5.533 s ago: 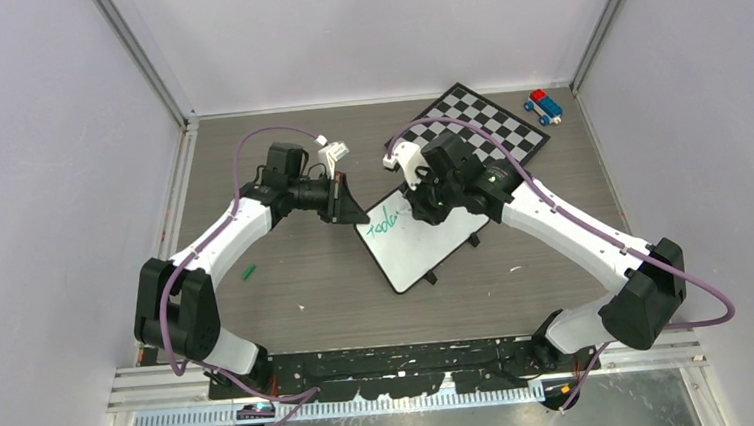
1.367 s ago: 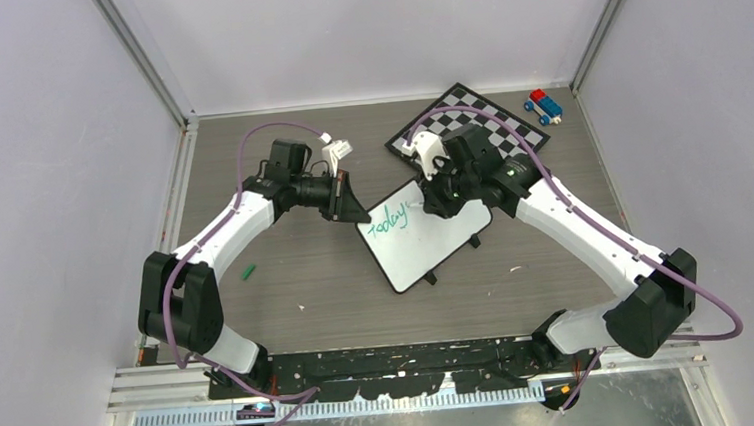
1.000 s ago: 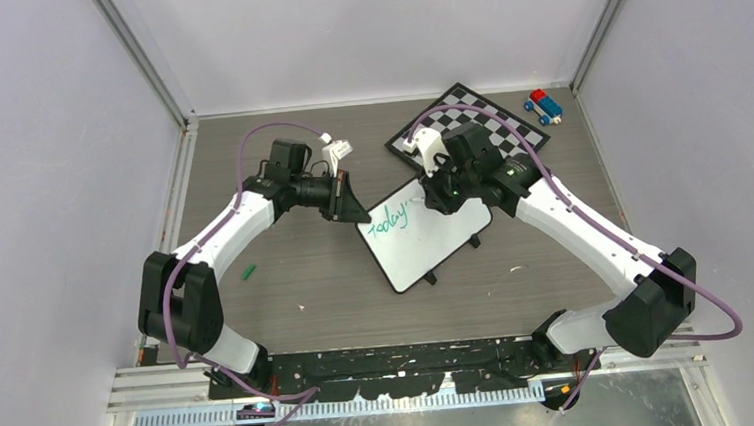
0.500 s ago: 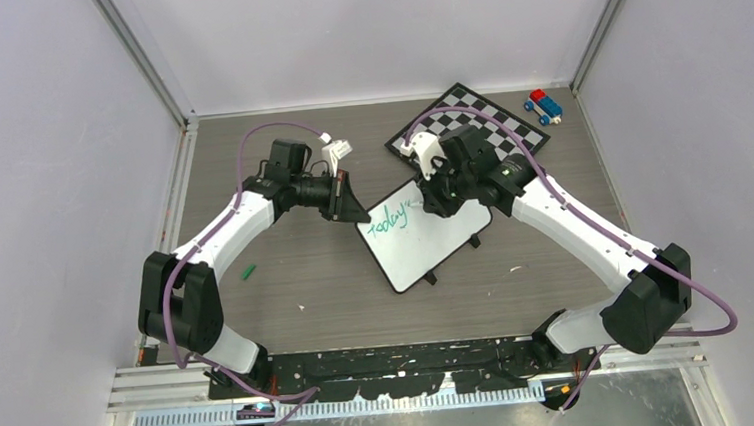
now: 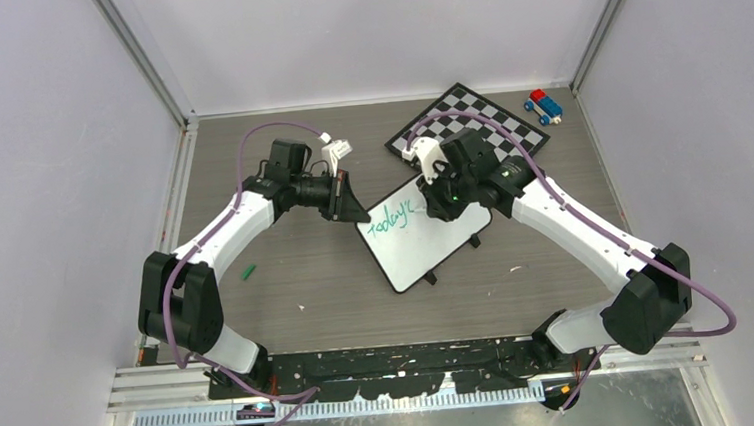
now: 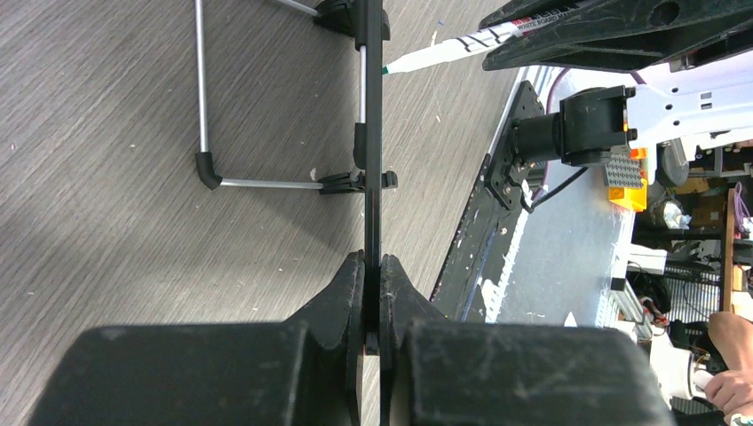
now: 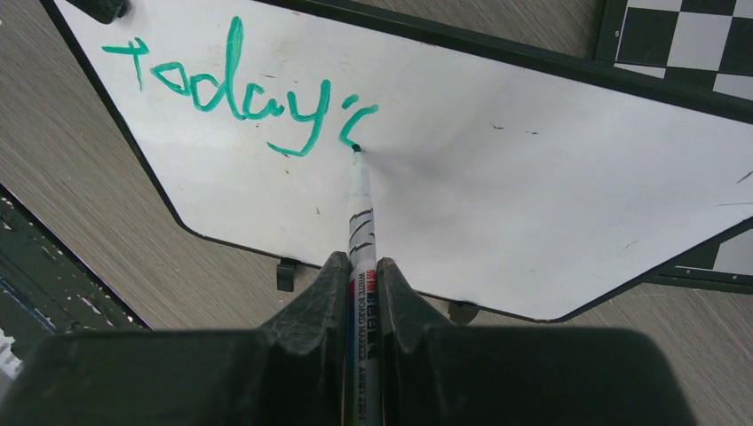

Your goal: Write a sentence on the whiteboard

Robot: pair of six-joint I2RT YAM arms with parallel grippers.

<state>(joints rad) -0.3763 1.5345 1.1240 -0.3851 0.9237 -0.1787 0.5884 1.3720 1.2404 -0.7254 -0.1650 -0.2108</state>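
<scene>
White arm shells (image 5: 224,234), black joints (image 5: 174,307), purple cables (image 5: 277,127), matte black wedge-fingered hands (image 6: 371,266).

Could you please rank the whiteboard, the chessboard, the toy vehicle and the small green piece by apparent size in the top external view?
1. whiteboard and chessboard: they look alike, and the right arm covers part of the chessboard, so I leave them unranked.
2. toy vehicle.
3. small green piece.

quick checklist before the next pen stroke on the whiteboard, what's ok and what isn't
1. Right tool shut on the white-barrelled green marker: ok.
2. Marker tip touching the small white rectangular whiteboard: ok.
3. Left tool clamped on the whiteboard's thin dark edge: ok.
4. Green handwritten sentence finished: not ok, only "today'" and a started stroke.
5. Bare white surface right of the writing: ok.
</scene>
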